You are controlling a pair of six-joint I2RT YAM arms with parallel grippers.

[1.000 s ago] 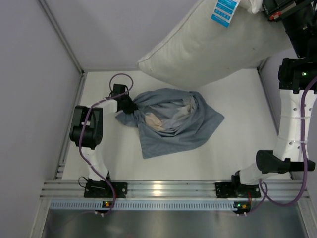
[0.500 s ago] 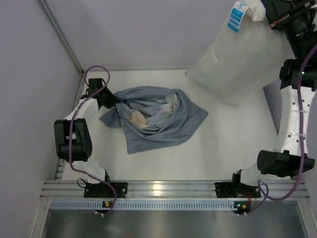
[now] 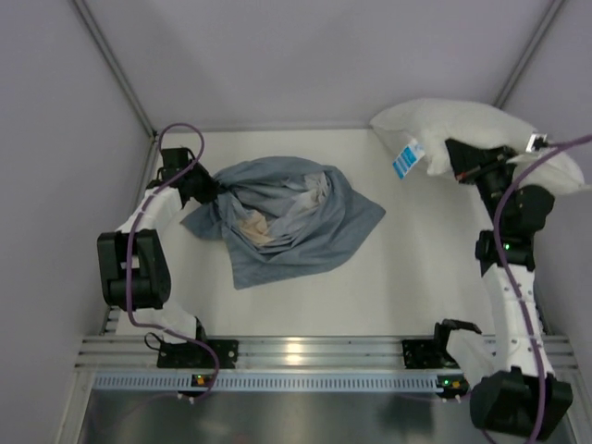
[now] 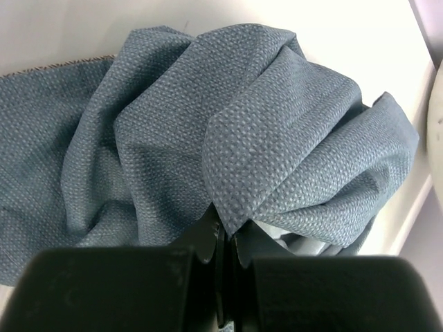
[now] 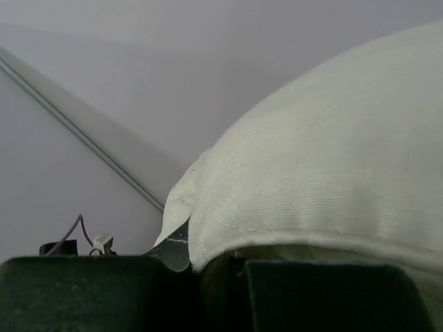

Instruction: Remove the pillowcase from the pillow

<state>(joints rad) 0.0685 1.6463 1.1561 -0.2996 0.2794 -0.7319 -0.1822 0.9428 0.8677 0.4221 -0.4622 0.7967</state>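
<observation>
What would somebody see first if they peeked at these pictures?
Probably the crumpled blue-grey pillowcase lying on the table, left of centre, with one bunched corner pinched in the left tool. Next, the plump white pillow at the far right corner, gripped by the right tool, with a blue tag hanging off it.

We had the top view fixed above and behind the arm bases. It looked steeply down on the whole flat white table (image 3: 425, 287), with the silver aluminium base rail (image 3: 296, 352) along its bottom edge. The left wrist view sat just behind the black left gripper (image 4: 223, 238), faced along it, and was very close on the limp blue-grey fabric pillowcase (image 4: 277, 131). The right wrist view, just as close, faced the plump white fabric pillow (image 5: 325, 173) and the grey wall (image 5: 138, 83) beyond. The top view shared the pillowcase with the left wrist view, and the pillow and wall with the right.
</observation>
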